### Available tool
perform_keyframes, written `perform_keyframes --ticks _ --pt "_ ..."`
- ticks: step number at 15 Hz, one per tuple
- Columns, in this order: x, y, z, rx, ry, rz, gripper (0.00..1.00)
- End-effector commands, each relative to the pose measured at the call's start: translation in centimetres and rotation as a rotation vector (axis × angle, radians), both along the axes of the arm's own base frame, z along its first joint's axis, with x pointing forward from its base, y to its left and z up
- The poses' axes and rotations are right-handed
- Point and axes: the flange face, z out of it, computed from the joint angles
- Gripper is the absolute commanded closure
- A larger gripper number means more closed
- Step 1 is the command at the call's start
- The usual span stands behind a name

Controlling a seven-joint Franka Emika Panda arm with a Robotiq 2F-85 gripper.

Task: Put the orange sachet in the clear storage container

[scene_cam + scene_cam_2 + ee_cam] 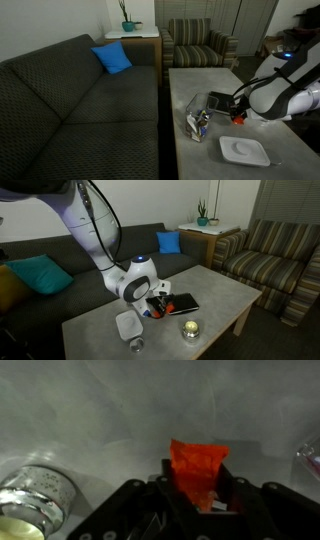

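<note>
One gripper (200, 488) pinching orange sachet (197, 460) — over grey table (100, 410), glass jar (35, 498) nearby.

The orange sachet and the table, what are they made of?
The orange sachet, pinched in the end effector, looks like thin plastic or foil film: it is crinkled, with a bright, slightly glossy face. The table looks like grey stone or a stone-look laminate, matte with cloudy mottling; the pictures cannot tell which.
</note>
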Motion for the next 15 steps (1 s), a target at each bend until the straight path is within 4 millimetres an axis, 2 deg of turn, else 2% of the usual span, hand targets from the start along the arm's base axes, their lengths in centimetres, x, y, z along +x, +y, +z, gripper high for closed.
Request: perform_keyframes --ticks 1,7,12,15 --pt "0.4 0.6 3.4 -0.050 -0.067 0.056 0.82" --pt "1.2 3.0 9.4 -0.113 -0.180 0.118 0.82" --pt "1.0 6.6 15.9 -0.076 -0.261 0.134 0.82" --pt "1.0 9.0 19.3 0.001 -0.233 0.129 0.82"
